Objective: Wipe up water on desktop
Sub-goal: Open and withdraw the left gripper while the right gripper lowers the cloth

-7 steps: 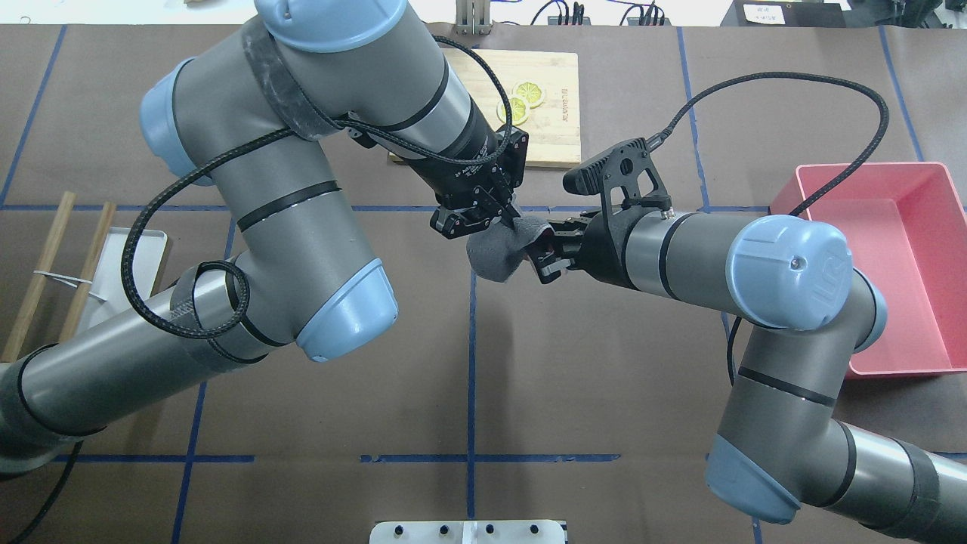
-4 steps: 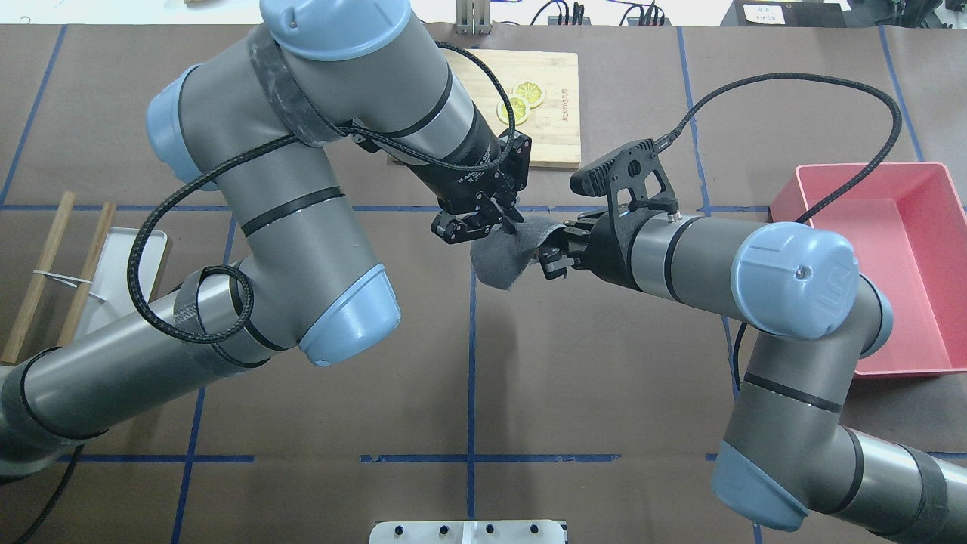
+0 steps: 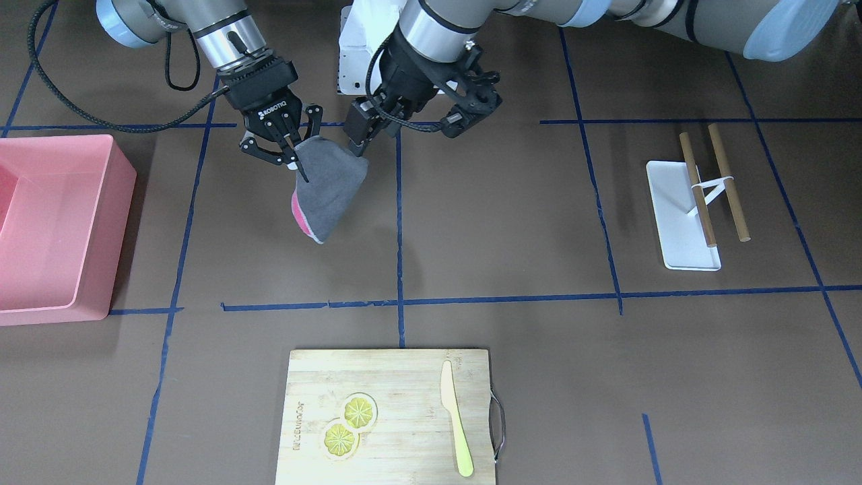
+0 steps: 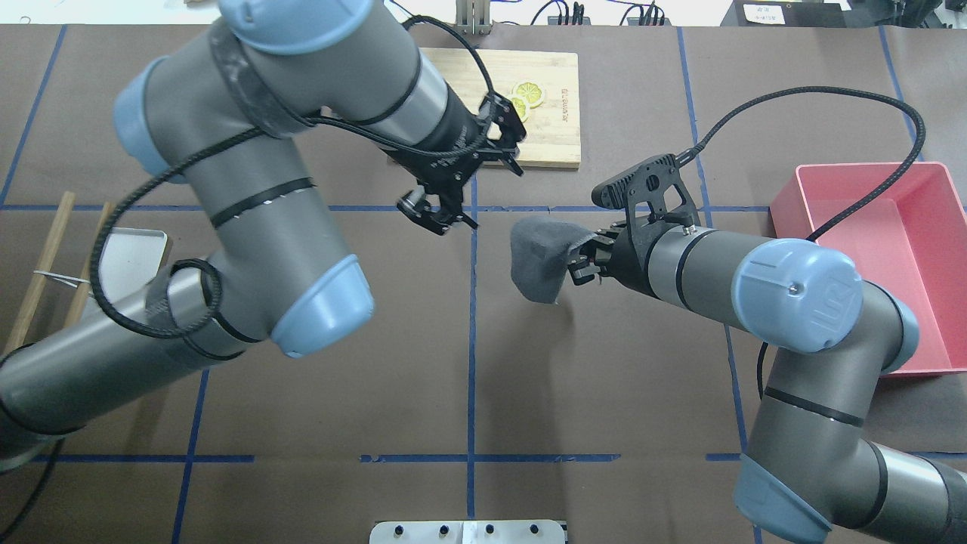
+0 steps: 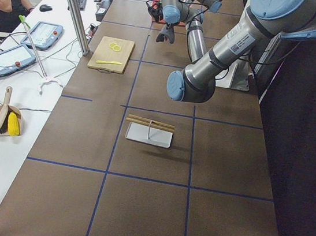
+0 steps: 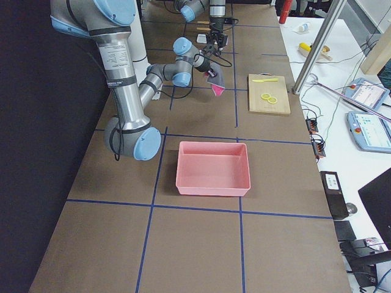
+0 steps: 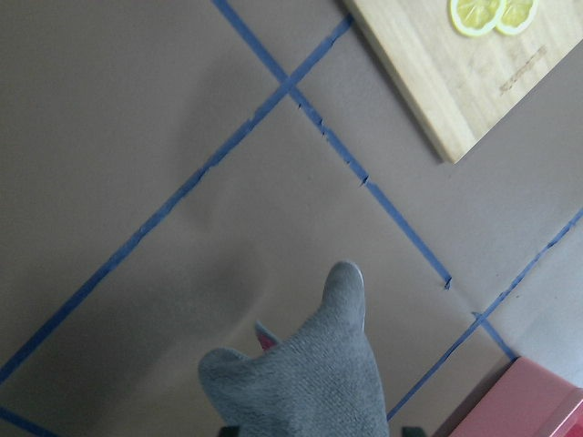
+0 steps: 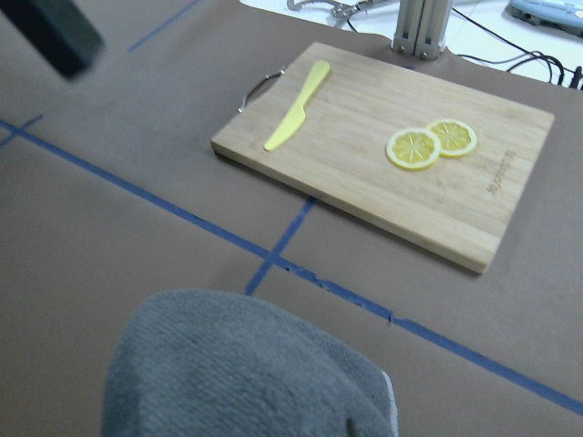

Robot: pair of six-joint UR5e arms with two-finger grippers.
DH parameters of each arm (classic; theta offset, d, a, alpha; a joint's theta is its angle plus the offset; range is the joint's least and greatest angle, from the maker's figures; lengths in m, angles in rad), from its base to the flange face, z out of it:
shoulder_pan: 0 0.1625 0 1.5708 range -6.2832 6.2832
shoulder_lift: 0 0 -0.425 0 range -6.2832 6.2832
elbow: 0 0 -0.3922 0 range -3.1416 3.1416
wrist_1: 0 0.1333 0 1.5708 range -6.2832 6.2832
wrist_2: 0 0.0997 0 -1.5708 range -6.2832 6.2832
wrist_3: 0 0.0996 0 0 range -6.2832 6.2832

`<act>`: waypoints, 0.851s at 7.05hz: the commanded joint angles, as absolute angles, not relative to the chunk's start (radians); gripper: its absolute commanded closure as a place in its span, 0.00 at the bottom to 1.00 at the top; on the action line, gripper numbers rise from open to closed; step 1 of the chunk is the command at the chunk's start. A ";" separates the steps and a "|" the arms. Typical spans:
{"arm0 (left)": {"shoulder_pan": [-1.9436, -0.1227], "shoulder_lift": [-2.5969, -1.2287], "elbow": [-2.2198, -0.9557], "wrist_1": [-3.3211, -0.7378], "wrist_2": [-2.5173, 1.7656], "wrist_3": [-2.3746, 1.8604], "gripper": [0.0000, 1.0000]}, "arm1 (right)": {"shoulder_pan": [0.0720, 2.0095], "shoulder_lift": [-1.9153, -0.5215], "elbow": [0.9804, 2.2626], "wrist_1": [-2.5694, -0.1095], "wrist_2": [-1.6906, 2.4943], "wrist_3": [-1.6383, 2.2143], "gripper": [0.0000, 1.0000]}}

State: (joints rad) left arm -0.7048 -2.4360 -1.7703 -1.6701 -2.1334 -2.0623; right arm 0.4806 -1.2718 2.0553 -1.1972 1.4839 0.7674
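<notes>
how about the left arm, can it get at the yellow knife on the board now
Probably yes: the left arm's fingers are open and empty above the desktop, and nothing stands between them and the knife on the cutting board. The cloth hangs aside.

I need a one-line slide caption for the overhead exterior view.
Right gripper holds a grey cloth over the desktop; the open left gripper stands apart, near the cutting board.

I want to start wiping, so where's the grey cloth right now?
In the overhead view, the grey cloth hangs from the right gripper, just right of the centre blue tape line.
</notes>
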 commanded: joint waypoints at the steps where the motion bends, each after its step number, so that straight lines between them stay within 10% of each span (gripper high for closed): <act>1: -0.768 -2.305 -1.868 -1.671 -2.134 -1.955 0.00 | 0.456 -1.249 2.133 -1.581 1.521 0.784 1.00; 6: -0.851 -2.142 -1.927 -1.664 -2.137 -1.717 0.00 | 0.466 -1.053 1.819 -1.651 1.939 0.979 1.00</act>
State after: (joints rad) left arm -0.8463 -2.1535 -1.9215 -1.6651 -2.1378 -1.7276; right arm 0.4550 -1.1194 1.9095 -1.6500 1.8772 0.9573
